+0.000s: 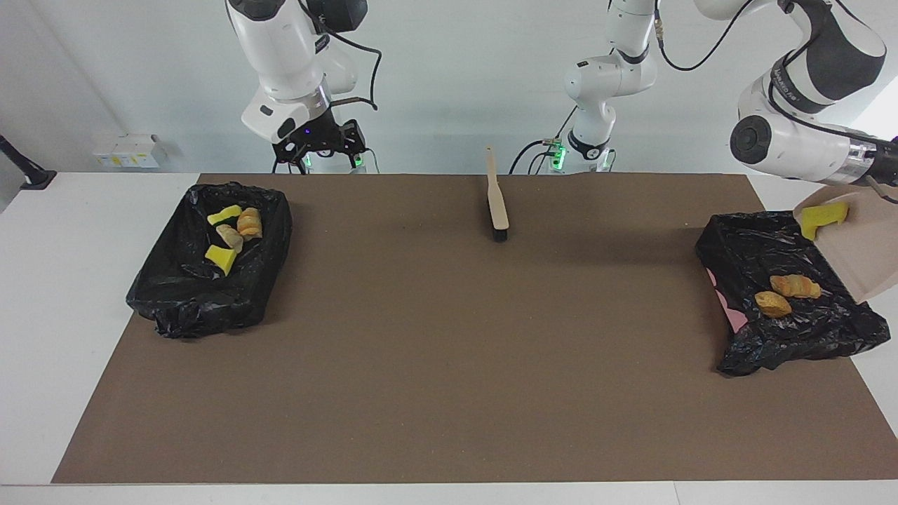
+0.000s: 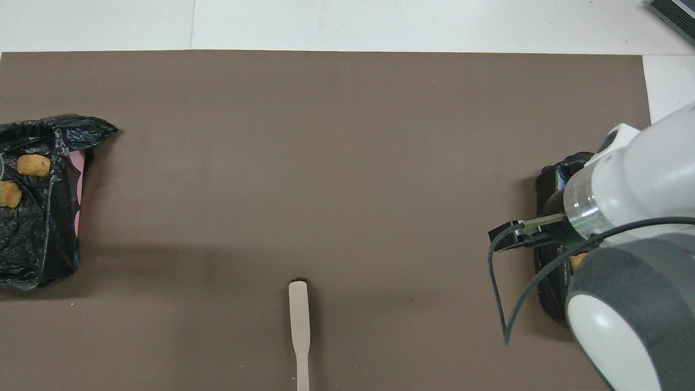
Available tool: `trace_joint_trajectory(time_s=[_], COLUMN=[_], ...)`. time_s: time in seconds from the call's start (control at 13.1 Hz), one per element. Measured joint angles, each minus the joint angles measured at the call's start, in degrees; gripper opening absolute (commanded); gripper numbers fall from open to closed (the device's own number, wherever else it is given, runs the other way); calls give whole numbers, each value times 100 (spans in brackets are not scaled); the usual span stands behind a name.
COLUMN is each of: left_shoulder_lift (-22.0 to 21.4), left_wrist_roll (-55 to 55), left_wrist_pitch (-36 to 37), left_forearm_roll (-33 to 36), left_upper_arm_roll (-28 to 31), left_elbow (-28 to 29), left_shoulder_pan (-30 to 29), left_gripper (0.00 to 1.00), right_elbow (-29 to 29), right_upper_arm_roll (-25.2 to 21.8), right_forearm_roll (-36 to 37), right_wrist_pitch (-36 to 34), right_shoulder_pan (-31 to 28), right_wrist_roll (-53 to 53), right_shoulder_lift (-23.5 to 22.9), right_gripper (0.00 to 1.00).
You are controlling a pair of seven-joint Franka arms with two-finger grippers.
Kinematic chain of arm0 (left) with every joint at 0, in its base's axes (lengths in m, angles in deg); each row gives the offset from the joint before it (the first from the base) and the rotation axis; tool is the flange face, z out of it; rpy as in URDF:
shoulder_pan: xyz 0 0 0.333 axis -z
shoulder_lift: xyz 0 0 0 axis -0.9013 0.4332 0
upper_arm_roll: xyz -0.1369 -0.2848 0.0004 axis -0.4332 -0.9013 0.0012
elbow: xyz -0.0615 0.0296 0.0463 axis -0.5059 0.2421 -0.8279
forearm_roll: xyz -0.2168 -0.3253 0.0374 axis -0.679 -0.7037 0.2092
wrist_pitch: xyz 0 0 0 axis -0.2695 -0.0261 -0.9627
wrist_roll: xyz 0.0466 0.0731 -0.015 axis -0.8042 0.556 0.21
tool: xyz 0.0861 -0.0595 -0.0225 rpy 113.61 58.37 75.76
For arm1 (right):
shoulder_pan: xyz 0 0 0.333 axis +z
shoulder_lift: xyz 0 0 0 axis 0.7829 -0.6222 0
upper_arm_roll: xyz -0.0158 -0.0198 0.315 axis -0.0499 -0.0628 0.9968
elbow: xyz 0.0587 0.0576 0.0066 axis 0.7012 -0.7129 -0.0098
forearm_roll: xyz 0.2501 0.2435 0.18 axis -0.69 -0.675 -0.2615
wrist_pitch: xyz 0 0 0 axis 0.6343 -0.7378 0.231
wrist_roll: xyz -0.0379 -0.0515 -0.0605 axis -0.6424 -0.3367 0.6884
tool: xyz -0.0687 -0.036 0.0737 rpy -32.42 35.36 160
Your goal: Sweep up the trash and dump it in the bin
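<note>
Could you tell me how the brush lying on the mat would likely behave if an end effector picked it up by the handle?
The brush looks like a rigid, flat wooden piece, so probably stiff and light. Its bristle head may make it tip downward from a handle-end grip. Lying flat, it seems unlikely to roll.

Brush point(image 2: 299, 320) on brown mat point(image 2: 326, 163); two tan-orange trash pieces point(image 2: 33, 165) in black-lined bin point(image 2: 32, 244).

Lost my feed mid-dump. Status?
Left gripper shut on tilted dustpan over bin; yellow sponge still on the pan, two bread pieces in the bin. Right gripper open, up over the table. Brush lies free.
</note>
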State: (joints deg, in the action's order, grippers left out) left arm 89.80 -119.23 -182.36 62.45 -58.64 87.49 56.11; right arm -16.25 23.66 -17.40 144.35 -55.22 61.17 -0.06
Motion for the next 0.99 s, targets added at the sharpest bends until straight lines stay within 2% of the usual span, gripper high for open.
trace_joint_trajectory(time_s=[0.31, 0.46, 0.77, 0.99], left_shoulder_lift=[-8, -13, -56, -104], left_wrist_roll=[29, 190, 850, 504], left_wrist_pitch=[-585, -549, -355, -301], left_forearm_roll=[72, -43, -290, -64], left_upper_arm_roll=[139, 84, 20, 50], left_elbow=[39, 71, 574, 523], left_shoulder_pan=[-392, -307, 61, 69], left_gripper=[0, 0, 0, 0], right_elbow=[284, 420, 569, 631], right_upper_arm_roll=[-2, 2, 4, 4], right_forearm_roll=[28, 31, 233, 478], right_wrist_pitch=[1, 1, 1, 1], right_shoulder_pan=[-195, -204, -207, -191], right_wrist_roll=[48, 224, 536, 600], right_shoulder_lift=[-162, -253, -308, -317], right_gripper=[100, 100, 100, 100])
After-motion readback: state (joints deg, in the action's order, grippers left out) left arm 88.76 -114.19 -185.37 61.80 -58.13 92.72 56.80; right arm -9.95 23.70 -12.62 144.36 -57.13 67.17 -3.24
